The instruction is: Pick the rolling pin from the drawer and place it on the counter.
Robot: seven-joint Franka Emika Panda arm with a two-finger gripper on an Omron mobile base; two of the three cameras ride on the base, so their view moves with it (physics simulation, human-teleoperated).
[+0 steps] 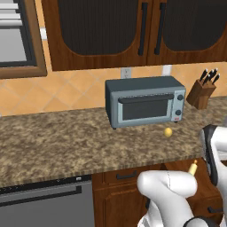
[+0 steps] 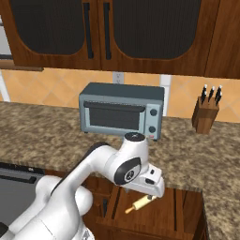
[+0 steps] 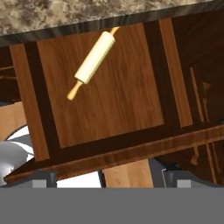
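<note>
Hand view looks down into the open drawer (image 3: pixel 109 100): nearest the camera, the two dark fingertips (image 3: pixel 43 178) stand at the bottom edge, spread as wide as they go, with nothing between them. Just beyond them runs the drawer's front rail, then its bare wooden floor. Farther on, toward the far left part of that floor, lies the rolling pin (image 3: pixel 94 59). Its long axis runs on a diagonal, one slim handle pointing down-left toward the fingers' left side, the other end reaching up-right to the shadowed edge under the counter (image 3: pixel 65 15). So the pin lies well ahead of the open fingers and somewhat left of their midline, not yet between them.

Right base view shows the gripper (image 2: pixel 149 183) hanging over the drawer, with the pin (image 2: pixel 140 203) just below and slightly forward of it, resting flat and apart from the hand. My judgement: the hand must advance toward the counter side, lower, and turn so its jaws close across the thick barrel rather than along it. Beyond, on the granite, stands the toaster oven (image 2: pixel 122 112).
</note>
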